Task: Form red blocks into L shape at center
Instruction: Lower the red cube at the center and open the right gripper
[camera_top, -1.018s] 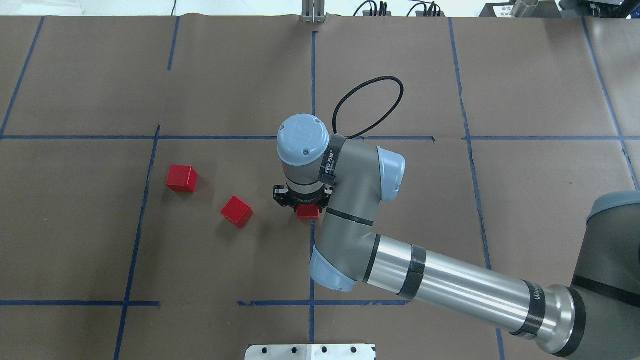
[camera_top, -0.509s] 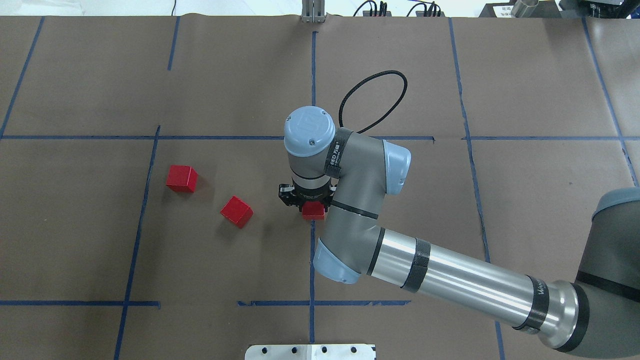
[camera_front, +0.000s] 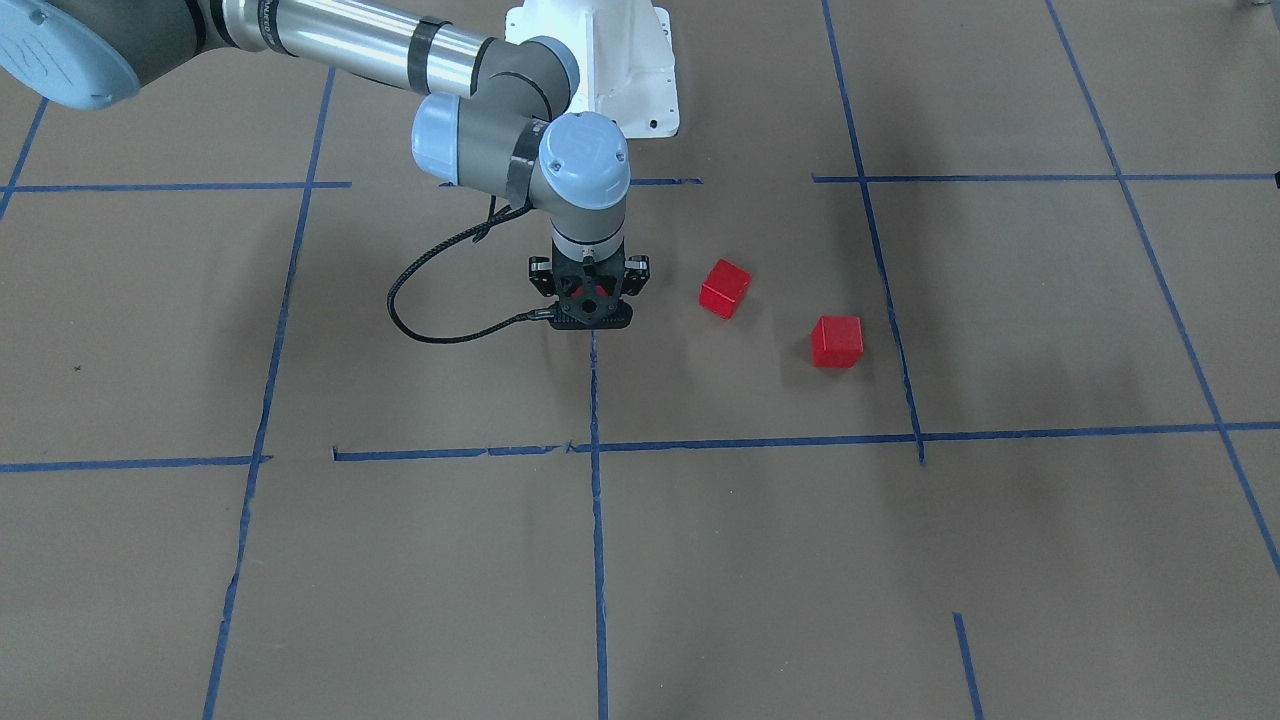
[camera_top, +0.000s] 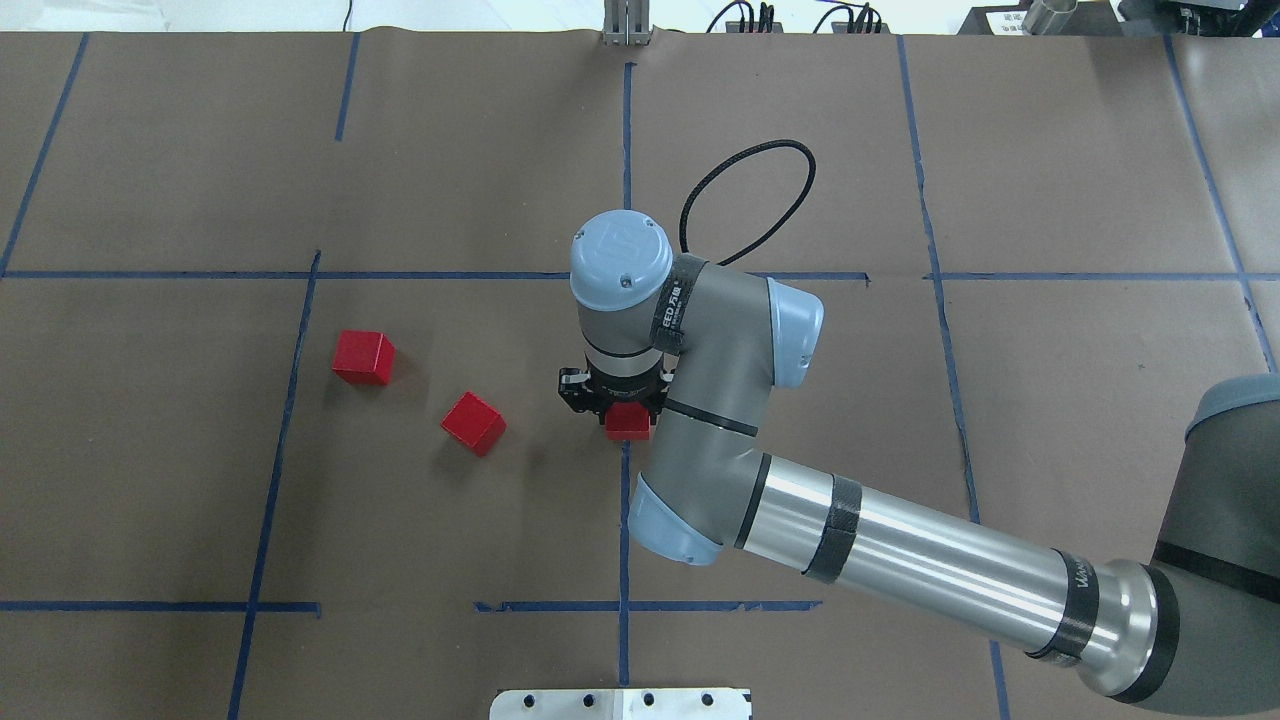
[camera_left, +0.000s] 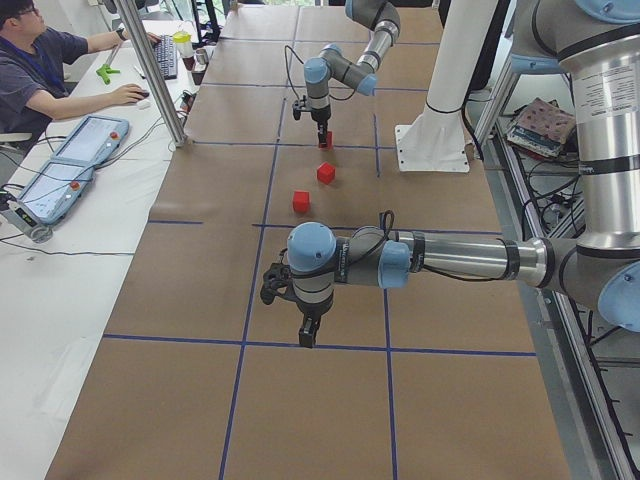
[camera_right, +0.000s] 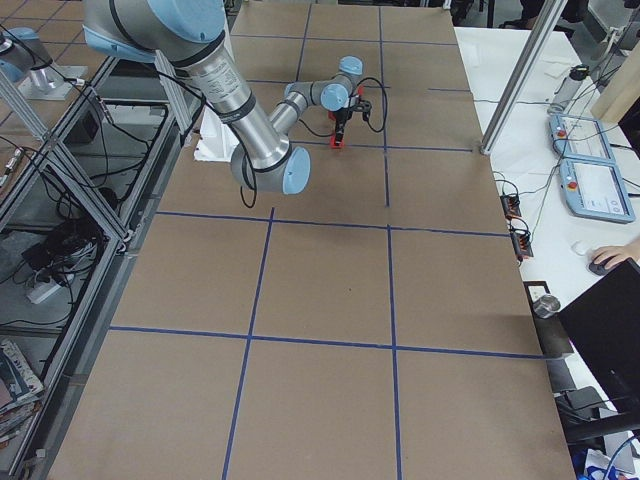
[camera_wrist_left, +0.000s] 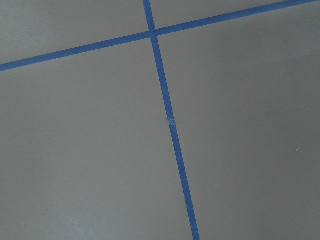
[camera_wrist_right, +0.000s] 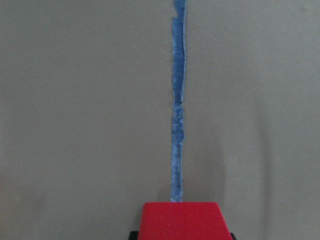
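My right gripper (camera_top: 625, 418) points straight down at the center of the brown paper, over the long blue tape line (camera_top: 624, 500). It is shut on a red block (camera_top: 628, 422), which also shows at the bottom of the right wrist view (camera_wrist_right: 182, 220), low over the tape. Two more red blocks lie loose on the paper to its left: a rotated one (camera_top: 473, 423) close by and one (camera_top: 363, 357) farther off. They also show in the front view, one (camera_front: 724, 288) near the gripper (camera_front: 591, 318) and one (camera_front: 836, 341) farther. My left gripper (camera_left: 308, 335) shows only in the left view; I cannot tell its state.
The white metal base (camera_top: 620, 703) is at the near table edge. A black cable loop (camera_top: 745, 200) stands off the right wrist. My left arm (camera_left: 440, 255) reaches over the table's left end. An operator (camera_left: 40, 70) sits at a side desk.
My right gripper has shifted slightly to the right with the red block in it, then held still. The two loose blocks have not moved.
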